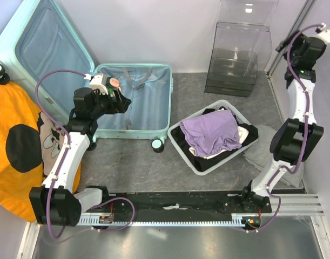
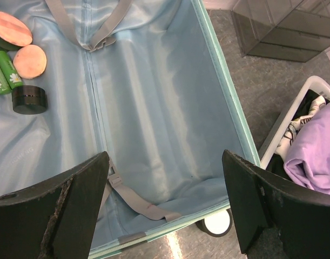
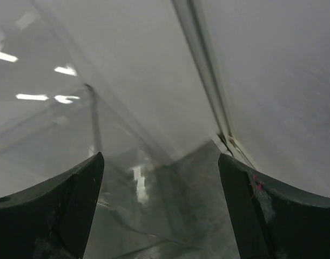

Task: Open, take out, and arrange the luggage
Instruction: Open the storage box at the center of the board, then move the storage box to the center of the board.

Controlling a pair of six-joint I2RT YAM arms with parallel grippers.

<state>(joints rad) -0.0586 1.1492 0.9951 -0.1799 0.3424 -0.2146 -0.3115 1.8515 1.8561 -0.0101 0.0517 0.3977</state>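
The mint luggage lies open on the floor, its lid leaning back against the left wall. My left gripper hovers over the left part of the base. In the left wrist view it stands open over the pale blue lining, with nothing between its fingers. Grey straps lie loose on the lining. Two peach puffs, green tubes and a black jar sit in the far left corner. My right gripper is raised at the far right, open and empty.
A white basket holding a purple garment and dark clothes stands right of the luggage. A clear plastic box stands at the back right. An orange cloth with black spots covers the left side. A grey cloth lies by the right arm.
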